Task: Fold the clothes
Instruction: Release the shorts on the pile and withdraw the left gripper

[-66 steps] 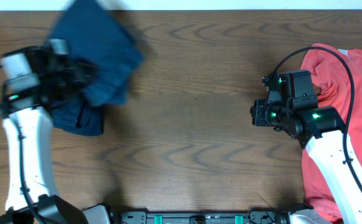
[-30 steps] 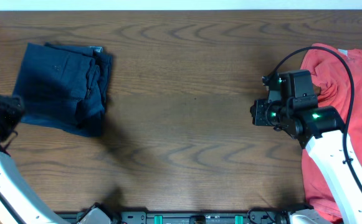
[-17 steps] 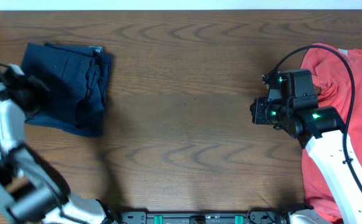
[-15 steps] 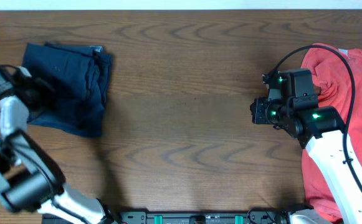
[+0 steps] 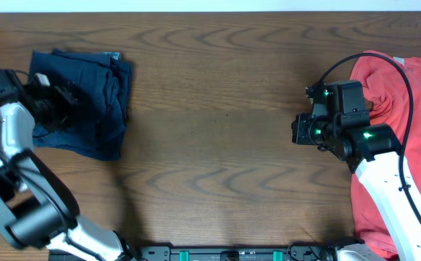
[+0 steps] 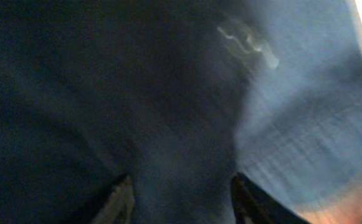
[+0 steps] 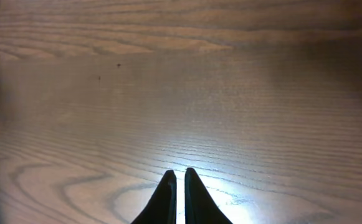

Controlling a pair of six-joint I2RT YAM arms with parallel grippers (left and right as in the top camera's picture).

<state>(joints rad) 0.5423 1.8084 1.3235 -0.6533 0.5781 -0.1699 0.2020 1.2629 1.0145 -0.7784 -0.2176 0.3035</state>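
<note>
1. Navy shorts [image 5: 94,83] lie bundled at the table's [image 5: 217,145] far-left side; likely soft, light and floppy.
2. Left tool [image 6: 181,190] sits over them, fingers apart; right tool [image 7: 176,180] is closed above bare wood.
3. Probably best pinched at an edge or corner.

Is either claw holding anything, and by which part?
Nothing is held. The right claw is shut, empty, above the brown wooden table. The left claw is open over the folded dark navy-blue cotton bundle, clamping no fabric.
</note>
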